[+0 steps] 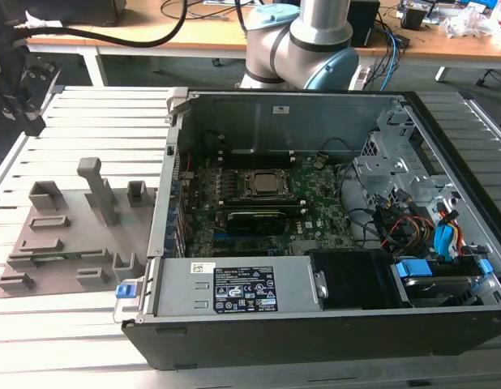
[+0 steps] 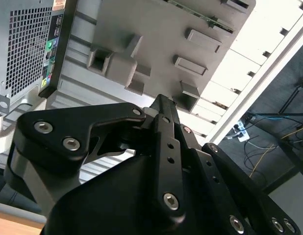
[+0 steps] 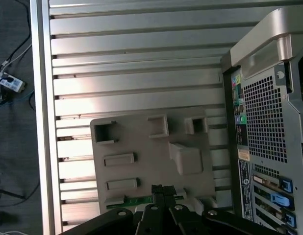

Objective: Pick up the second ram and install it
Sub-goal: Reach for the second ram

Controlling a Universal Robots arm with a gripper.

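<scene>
The second ram, a long, narrow green circuit-board stick (image 3: 137, 199), is sitting in a slot along one edge of the grey plastic holder tray (image 3: 141, 142). Its long axis is running along that edge, with one end pointing at the black computer case (image 1: 275, 348). The black gripper (image 3: 163, 189) is hovering over it, fingertips pressed together and empty. The stick is likely light, stiff and fragile, best pinched mid-length across its flat faces.

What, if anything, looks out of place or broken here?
Nothing stands out. The case lies open, the tray sits flat beside it, and the green ram lies straight in a tray slot. The pincer hangs above the tray.
</scene>
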